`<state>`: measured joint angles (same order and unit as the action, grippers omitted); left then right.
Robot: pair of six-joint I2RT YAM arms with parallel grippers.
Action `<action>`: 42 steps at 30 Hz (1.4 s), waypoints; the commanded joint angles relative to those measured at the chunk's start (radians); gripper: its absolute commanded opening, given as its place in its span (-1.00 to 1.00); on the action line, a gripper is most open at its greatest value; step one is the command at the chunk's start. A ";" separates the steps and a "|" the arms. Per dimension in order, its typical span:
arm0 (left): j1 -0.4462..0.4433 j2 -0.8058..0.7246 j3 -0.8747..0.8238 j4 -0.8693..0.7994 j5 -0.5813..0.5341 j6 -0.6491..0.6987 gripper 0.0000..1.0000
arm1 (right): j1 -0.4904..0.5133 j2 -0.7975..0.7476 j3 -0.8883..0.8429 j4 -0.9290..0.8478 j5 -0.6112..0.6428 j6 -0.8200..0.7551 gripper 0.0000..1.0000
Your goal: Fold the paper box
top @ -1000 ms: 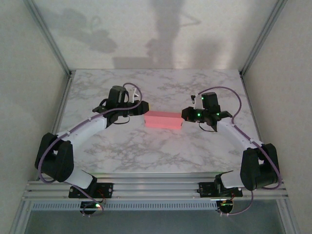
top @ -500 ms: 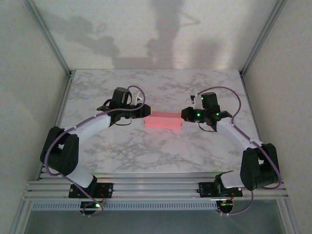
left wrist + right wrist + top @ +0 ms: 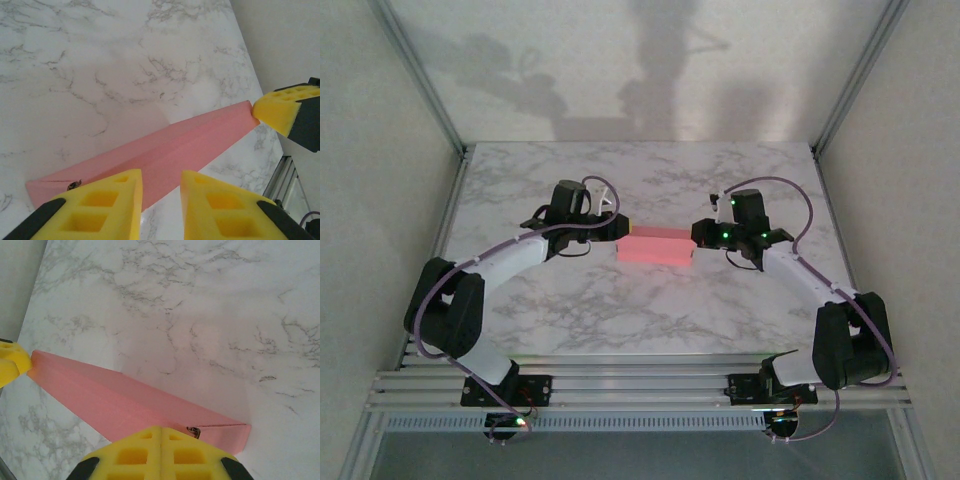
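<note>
Centrally, the pink paper box [image 3: 655, 245] lay on the marble worktop [image 3: 650, 320]. At the box's left end the left fingers [image 3: 105, 205] stood slightly parted. At its right end the right fingers [image 3: 135, 452] were clenched together against it.

The left gripper's [image 3: 160, 181] fingers [image 3: 102, 207] run off the bottom edge and cover the paper box's [image 3: 172, 145] near side. A small dark mark [image 3: 74, 185] there is perhaps a hole, too small to tell.
</note>
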<state>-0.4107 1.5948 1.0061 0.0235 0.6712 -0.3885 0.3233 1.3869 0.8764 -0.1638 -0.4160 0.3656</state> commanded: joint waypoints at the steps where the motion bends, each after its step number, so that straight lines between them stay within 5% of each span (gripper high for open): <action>1: 0.003 0.062 -0.064 -0.111 -0.056 0.016 -0.45 | 0.013 0.068 -0.081 -0.129 0.085 -0.019 -1.00; 7: 0.003 0.061 -0.070 -0.104 -0.050 0.013 -0.45 | 0.017 0.053 -0.082 -0.141 0.105 -0.022 -1.00; 24: -0.054 0.040 -0.066 -0.095 -0.058 -0.010 -0.45 | -0.014 -0.035 0.078 -0.130 -0.177 0.070 -1.00; 33: -0.056 0.038 -0.064 -0.099 -0.061 -0.005 -0.45 | -0.026 0.001 0.006 -0.124 -0.104 0.048 -1.00; 42: -0.059 0.022 -0.075 -0.099 -0.065 0.004 -0.45 | -0.055 0.023 -0.044 -0.060 -0.180 0.101 -1.00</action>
<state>-0.4492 1.5898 0.9855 0.0708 0.6281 -0.3855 0.2752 1.3914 0.8684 -0.1982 -0.5941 0.4419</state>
